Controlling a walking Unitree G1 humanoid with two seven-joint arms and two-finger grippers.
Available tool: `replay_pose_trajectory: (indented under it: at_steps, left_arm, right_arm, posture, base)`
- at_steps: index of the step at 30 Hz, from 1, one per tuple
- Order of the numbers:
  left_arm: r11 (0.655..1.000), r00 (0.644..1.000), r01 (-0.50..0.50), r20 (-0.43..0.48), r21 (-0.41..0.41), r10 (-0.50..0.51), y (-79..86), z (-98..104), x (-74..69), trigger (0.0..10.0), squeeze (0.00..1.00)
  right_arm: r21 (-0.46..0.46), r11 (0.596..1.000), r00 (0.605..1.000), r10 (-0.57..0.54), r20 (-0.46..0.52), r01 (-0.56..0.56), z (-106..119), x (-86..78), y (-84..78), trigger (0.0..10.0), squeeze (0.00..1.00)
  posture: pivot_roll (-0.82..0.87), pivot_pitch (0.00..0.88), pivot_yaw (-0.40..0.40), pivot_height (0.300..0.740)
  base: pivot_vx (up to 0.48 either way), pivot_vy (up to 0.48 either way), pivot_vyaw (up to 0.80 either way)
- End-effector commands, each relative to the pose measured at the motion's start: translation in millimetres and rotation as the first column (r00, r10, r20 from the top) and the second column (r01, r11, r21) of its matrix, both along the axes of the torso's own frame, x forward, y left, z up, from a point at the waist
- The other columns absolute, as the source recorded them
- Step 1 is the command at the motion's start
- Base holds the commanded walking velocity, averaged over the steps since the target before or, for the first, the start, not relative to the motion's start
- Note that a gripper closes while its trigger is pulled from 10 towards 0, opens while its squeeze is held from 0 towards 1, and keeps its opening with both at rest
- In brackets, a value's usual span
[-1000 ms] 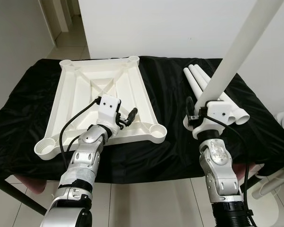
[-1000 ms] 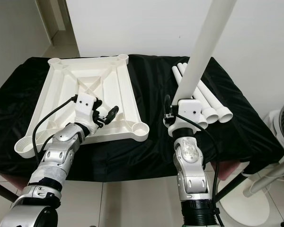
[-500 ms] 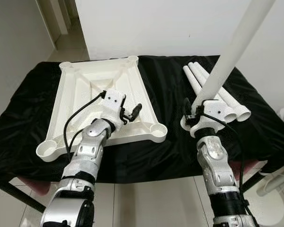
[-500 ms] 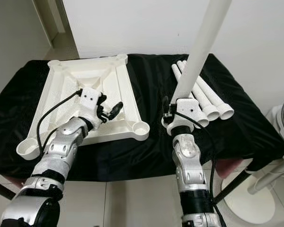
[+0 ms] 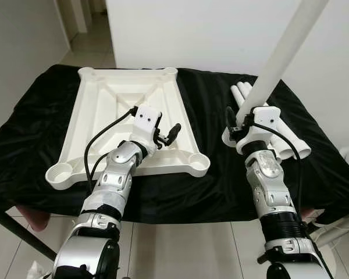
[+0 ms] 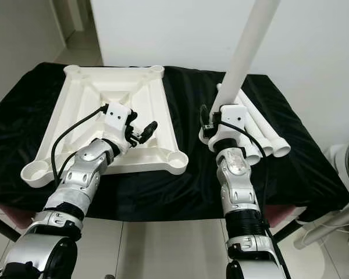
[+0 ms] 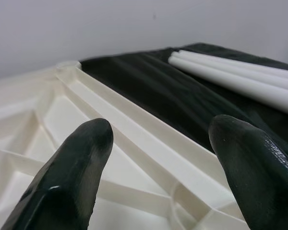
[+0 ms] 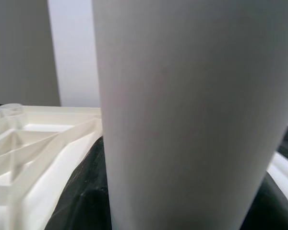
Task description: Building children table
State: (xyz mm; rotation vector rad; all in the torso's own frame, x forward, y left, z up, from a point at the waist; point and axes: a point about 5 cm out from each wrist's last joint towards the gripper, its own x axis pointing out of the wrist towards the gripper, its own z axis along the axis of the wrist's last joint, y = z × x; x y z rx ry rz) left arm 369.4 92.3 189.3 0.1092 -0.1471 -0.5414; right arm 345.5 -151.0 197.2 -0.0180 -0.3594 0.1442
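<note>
The white tabletop [image 5: 104,110] lies upside down on the black cloth, with a round leg socket [image 5: 198,164] at its near right corner. My left gripper [image 5: 173,131] hovers open just above the tabletop's right rim [image 7: 149,143], nothing between its fingers [image 7: 72,177]. My right gripper [image 5: 234,123] is shut on a long white table leg [image 5: 279,52], held upright and leaning away to the right, above the cloth to the right of that socket. The held leg [image 8: 182,120] looms close in the right wrist view. Three more white legs [image 5: 282,142] lie on the cloth behind it.
The black cloth [image 5: 215,186] covers the whole work table and hangs over its near edge. Another socket [image 5: 59,174] sits at the tabletop's near left corner. A white wall stands behind, and a white stand [image 6: 331,226] is on the tiled floor at the right.
The camera has shifted slightly. My left gripper has barely moved, still near the tabletop's right rim. The right gripper still holds the leg upright.
</note>
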Motion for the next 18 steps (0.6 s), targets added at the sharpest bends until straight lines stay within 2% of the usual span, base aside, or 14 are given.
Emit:
replay_pose_trajectory:
  at_steps: [1,6,12,18]
  left_arm:
    - [0.973,0.973,-0.229,0.016,-0.021,0.230,13.0,3.7,4.4,10.0,0.00]
    - [0.978,0.978,-0.209,-0.006,-0.010,0.208,17.9,-9.2,1.0,10.0,0.00]
    - [0.982,0.982,-0.187,-0.002,0.018,0.187,14.2,-19.5,0.1,10.0,0.00]
    - [0.970,0.970,-0.241,-0.020,-0.022,0.241,22.6,-22.2,-5.0,10.0,0.00]
  right_arm:
    - [-0.007,1.000,1.000,0.016,0.020,-0.016,2.0,1.9,6.6,10.0,0.00]
    - [0.018,1.000,1.000,0.020,0.022,-0.020,-1.3,4.1,10.7,10.0,0.00]
    - [0.035,0.999,1.000,0.004,0.009,-0.004,-7.1,3.4,7.2,10.0,0.00]
    - [0.020,0.999,0.999,-0.038,-0.025,0.038,-22.7,-6.3,0.0,10.0,0.00]
  posture:
    - [0.10,0.000,-0.042,0.740]
    - [0.09,0.000,-0.045,0.740]
    - [0.09,0.000,-0.059,0.740]
    - [0.09,0.000,-0.073,0.740]
  base:
    - [0.000,0.000,0.00]
    - [0.000,0.000,0.00]
    - [0.000,0.000,0.00]
    - [0.000,0.000,0.00]
